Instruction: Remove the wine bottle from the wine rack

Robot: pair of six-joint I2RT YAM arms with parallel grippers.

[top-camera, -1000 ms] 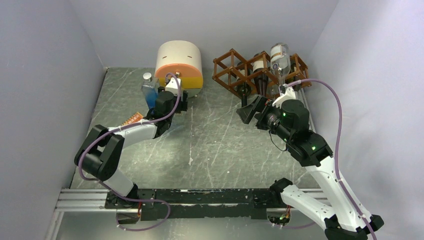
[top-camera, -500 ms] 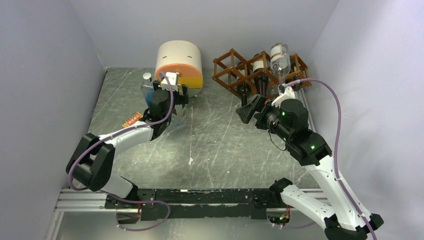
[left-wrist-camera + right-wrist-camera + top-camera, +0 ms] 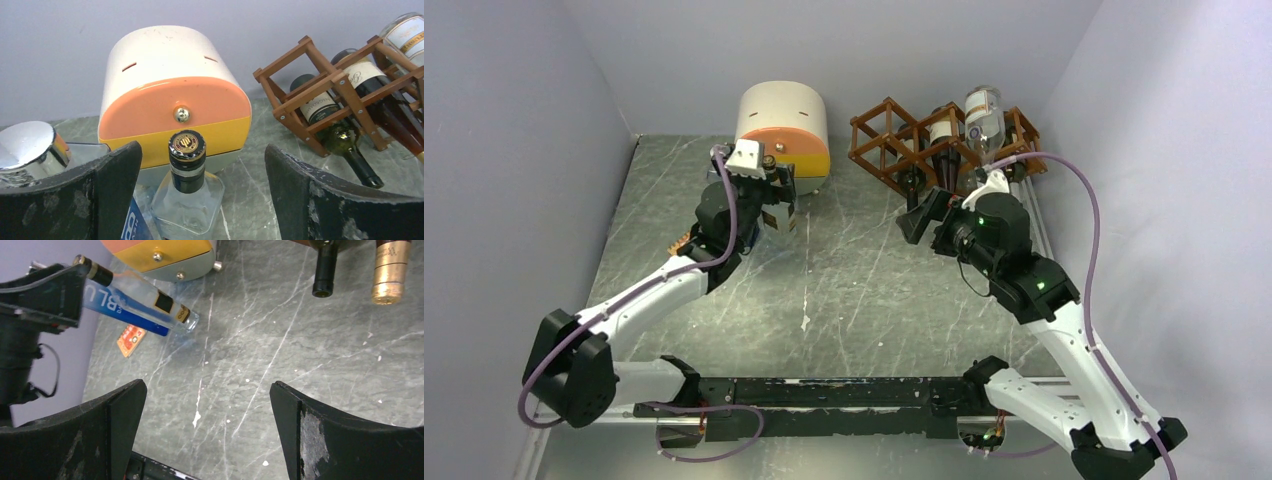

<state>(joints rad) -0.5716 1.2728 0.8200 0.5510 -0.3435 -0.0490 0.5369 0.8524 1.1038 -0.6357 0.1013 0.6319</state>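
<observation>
The reddish-brown wine rack [image 3: 874, 146] stands at the back right of the table. It holds dark wine bottles [image 3: 941, 147], and a clear bottle [image 3: 984, 115] lies on top. My right gripper [image 3: 916, 218] is open and empty just in front of the rack. Its wrist view [image 3: 207, 410] shows a black bottle neck [image 3: 323, 270] and a gold-foil neck [image 3: 390, 270] ahead. My left gripper [image 3: 772, 200] is open by the cream-and-orange box [image 3: 781, 125]. Its fingers [image 3: 202, 147] stand either side of an upright clear square bottle [image 3: 186, 200] without touching it. The rack [image 3: 310, 96] is to its right.
A blue bottle with a chrome cap [image 3: 25, 145] stands left of the clear one. An orange card [image 3: 131, 339] lies on the table near them. Grey walls close in the left, back and right. The arms' base rail [image 3: 824, 392] runs along the near edge.
My left arm's elbow has swung down and left, and its wrist has lifted over the standing bottles. My right gripper has stayed almost still in front of the rack.
</observation>
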